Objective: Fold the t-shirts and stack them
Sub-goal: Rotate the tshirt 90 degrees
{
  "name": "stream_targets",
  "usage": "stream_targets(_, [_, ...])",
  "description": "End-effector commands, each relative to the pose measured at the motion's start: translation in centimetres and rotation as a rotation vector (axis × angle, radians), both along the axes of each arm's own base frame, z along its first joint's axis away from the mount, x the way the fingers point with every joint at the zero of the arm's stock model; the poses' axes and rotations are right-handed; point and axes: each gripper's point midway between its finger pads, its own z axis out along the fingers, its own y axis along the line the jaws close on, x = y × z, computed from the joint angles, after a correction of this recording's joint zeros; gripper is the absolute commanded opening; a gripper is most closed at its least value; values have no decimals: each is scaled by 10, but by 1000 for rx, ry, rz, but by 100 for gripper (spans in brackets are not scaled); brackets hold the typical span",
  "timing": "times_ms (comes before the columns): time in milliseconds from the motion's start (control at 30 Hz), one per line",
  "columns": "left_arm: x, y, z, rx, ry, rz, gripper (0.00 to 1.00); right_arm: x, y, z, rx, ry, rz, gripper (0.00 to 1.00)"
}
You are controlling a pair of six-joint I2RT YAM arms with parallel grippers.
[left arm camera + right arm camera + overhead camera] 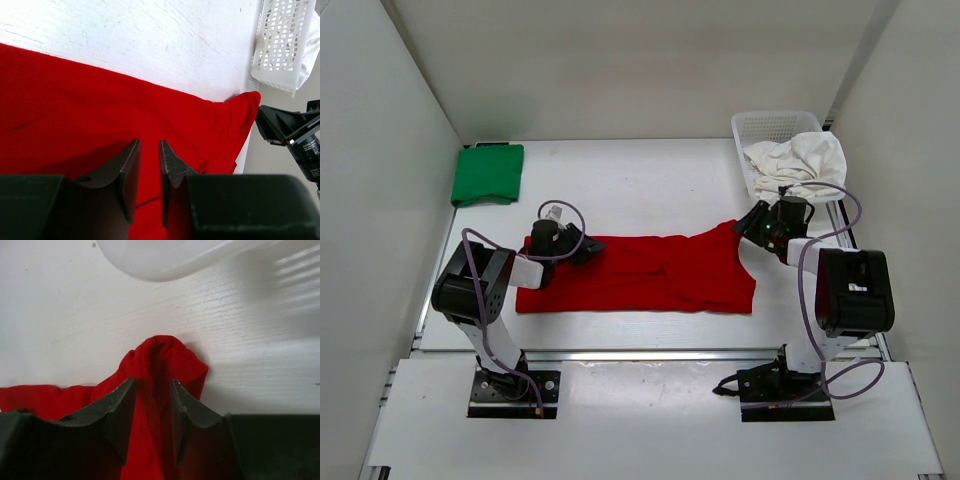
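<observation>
The red t-shirt (pixel 650 275) lies as a long band across the middle of the table, stretched between both arms. My left gripper (pixel 588 245) is at its upper left edge; in the left wrist view the fingertips (pixel 149 142) stand close together with red cloth (pixel 75 100) running between them. My right gripper (pixel 748 222) is closing on the upper right corner, and a raised bunch of red cloth (pixel 165 352) sits between its jaws (pixel 152 382). The green t-shirt (pixel 488 173) lies folded at the back left. The white t-shirt (pixel 795 160) is crumpled in the basket.
The white mesh basket (pixel 775 125) stands at the back right corner, just beyond my right gripper, and its wall (pixel 282 40) shows in the left wrist view. White walls close off the back and both sides. An aluminium rail runs along the table's near edge.
</observation>
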Motion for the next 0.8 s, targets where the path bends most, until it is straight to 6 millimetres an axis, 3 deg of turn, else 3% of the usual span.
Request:
stream_targets(0, [1, 0, 7, -11, -34, -10, 32, 11, 7, 14, 75, -80, 21, 32])
stream_targets(267, [1, 19, -5, -9, 1, 46, 31, 11, 0, 3, 98, -52, -22, 0])
stream_targets(467, [-3, 46, -10, -42, 31, 144, 31, 7, -26, -3, 51, -35, -127, 0])
stream_targets(700, [-6, 63, -12, -30, 37, 204, 30, 8, -38, -13, 39, 6, -179, 0])
stream_targets(767, [-6, 64, -11, -37, 37, 207, 31, 12, -38, -13, 48, 5, -174, 4])
